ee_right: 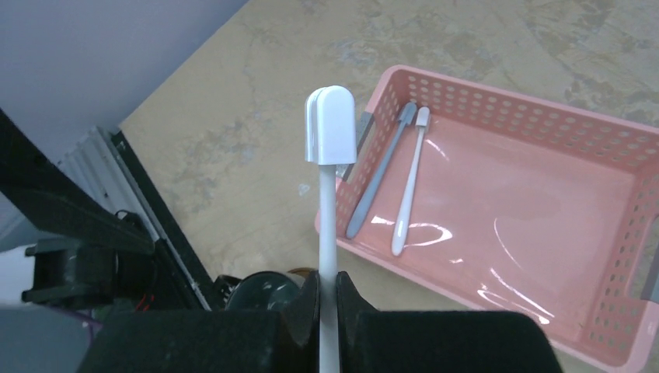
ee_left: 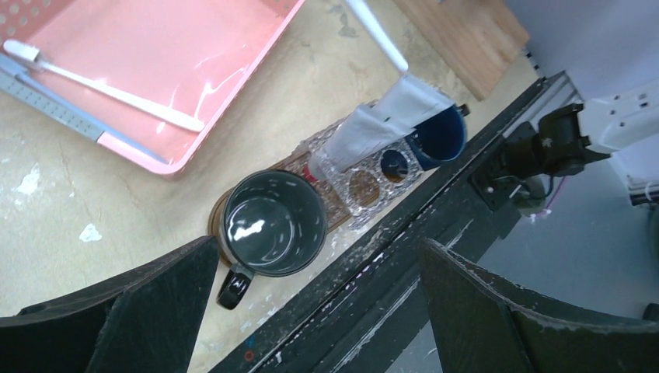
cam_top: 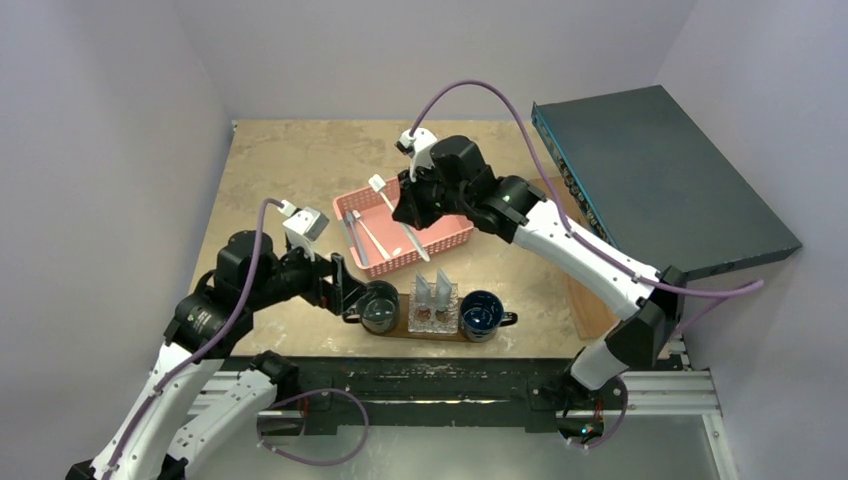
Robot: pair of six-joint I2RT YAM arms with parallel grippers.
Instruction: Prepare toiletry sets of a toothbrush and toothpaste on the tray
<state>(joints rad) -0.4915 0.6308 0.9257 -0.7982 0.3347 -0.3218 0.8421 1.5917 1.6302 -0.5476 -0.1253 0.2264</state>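
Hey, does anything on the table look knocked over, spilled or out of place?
Nothing stands out. The dark mug and blue mug stand upright on the tray, nothing spilled; the right gripper grips a toothbrush above the pink basket.

Your left arm [cam_top: 200, 318] bends low at the lower left, and your left gripper [ee_left: 317, 252] is wide open; your right arm [cam_top: 572, 247] reaches up to the middle, and your right gripper [ee_right: 327, 294] pinches a toothbrush [ee_right: 330, 138] tight.

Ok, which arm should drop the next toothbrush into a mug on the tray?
Left, after the right gripper hands it over. The right gripper is already shut on a white toothbrush, held over the pink basket. The left gripper is open and empty beside the black mug.
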